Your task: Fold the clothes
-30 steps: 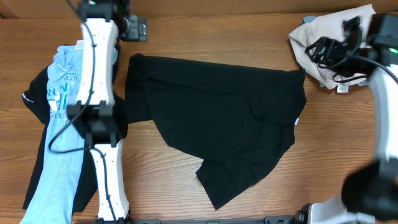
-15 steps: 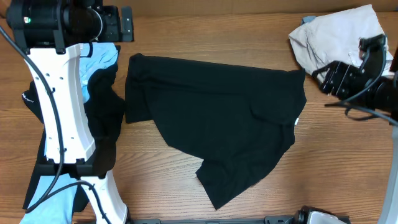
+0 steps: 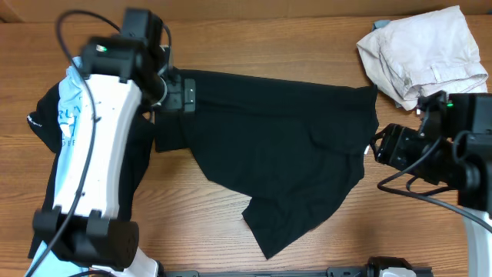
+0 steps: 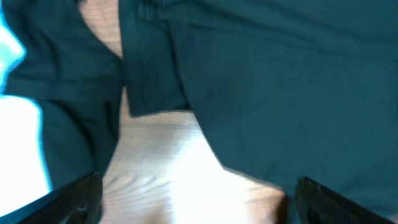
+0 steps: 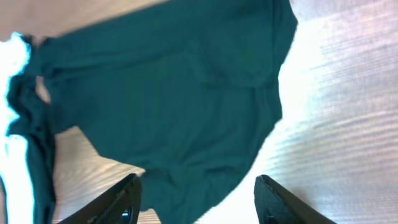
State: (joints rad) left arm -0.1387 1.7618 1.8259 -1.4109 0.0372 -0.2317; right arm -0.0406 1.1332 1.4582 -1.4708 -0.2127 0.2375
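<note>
**Black shirt spread out, both tools apart and empty**

The black shirt (image 3: pixel 277 146) lies opened out on the wood surface (image 3: pixel 307 46), mostly flat. Its top edge runs fairly straight. Its lower part narrows to a point toward the near edge of the surface. A small white label (image 3: pixel 367 150) sits on the shirt's right edge.

There is open wood above the shirt, under its left half, and right of its lower point. Left of the shirt, the light blue tee (image 3: pixel 73 115) lies on dark cloth, partly hidden by the left arm (image 3: pixel 92 177). A bunched beige garment (image 3: pixel 419 50) sits just beside the shirt's top-right corner.

The left tool (image 3: pixel 184 94) is over the shirt's top-left corner. In the left wrist view its fingers (image 4: pixel 81 199) are spread wide with nothing pinched, and contact with the cloth can't be told. The right tool (image 3: pixel 384 146) is just right of the shirt's right edge, near the label. Its fingers (image 5: pixel 124 199) are apart and hold nothing
</note>
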